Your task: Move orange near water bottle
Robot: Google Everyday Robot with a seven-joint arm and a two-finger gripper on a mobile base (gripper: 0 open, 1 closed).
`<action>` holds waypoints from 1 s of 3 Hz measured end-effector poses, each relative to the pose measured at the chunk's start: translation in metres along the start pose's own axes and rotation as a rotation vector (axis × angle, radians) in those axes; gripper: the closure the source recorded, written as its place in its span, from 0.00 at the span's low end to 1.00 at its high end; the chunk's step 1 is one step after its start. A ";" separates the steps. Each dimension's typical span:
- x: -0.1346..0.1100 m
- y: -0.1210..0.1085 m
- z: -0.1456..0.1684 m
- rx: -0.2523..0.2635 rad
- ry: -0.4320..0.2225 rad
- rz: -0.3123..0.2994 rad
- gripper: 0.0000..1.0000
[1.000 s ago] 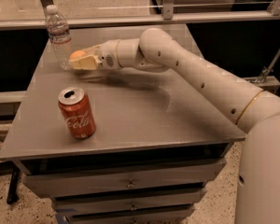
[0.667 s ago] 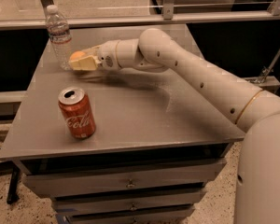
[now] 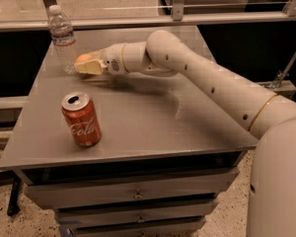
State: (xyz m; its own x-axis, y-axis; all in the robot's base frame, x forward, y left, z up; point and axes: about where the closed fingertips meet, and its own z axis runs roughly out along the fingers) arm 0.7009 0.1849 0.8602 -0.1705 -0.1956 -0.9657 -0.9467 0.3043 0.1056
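The orange (image 3: 83, 59) is small and round and sits between the pale fingers of my gripper (image 3: 87, 65), just above the grey tabletop (image 3: 138, 117) at the far left. The gripper is opening around it; only the top of the fruit shows. The water bottle (image 3: 62, 37), clear and ribbed with a white cap, stands upright right next to the gripper, to its left. My white arm (image 3: 197, 73) reaches in from the right across the table.
A red Coca-Cola can (image 3: 81, 119) stands upright on the front left of the table. Drawers (image 3: 133, 194) lie under the tabletop. A metal railing (image 3: 177, 19) runs behind the table. The robot's white body (image 3: 278, 181) fills the lower right.
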 end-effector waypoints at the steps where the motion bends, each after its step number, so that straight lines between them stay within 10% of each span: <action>1: -0.001 -0.001 -0.002 0.002 0.000 0.005 0.00; 3: -0.008 -0.005 -0.012 0.010 -0.009 -0.002 0.00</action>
State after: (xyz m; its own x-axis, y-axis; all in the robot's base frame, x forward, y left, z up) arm 0.7035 0.1741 0.8698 -0.1661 -0.1883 -0.9680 -0.9444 0.3130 0.1012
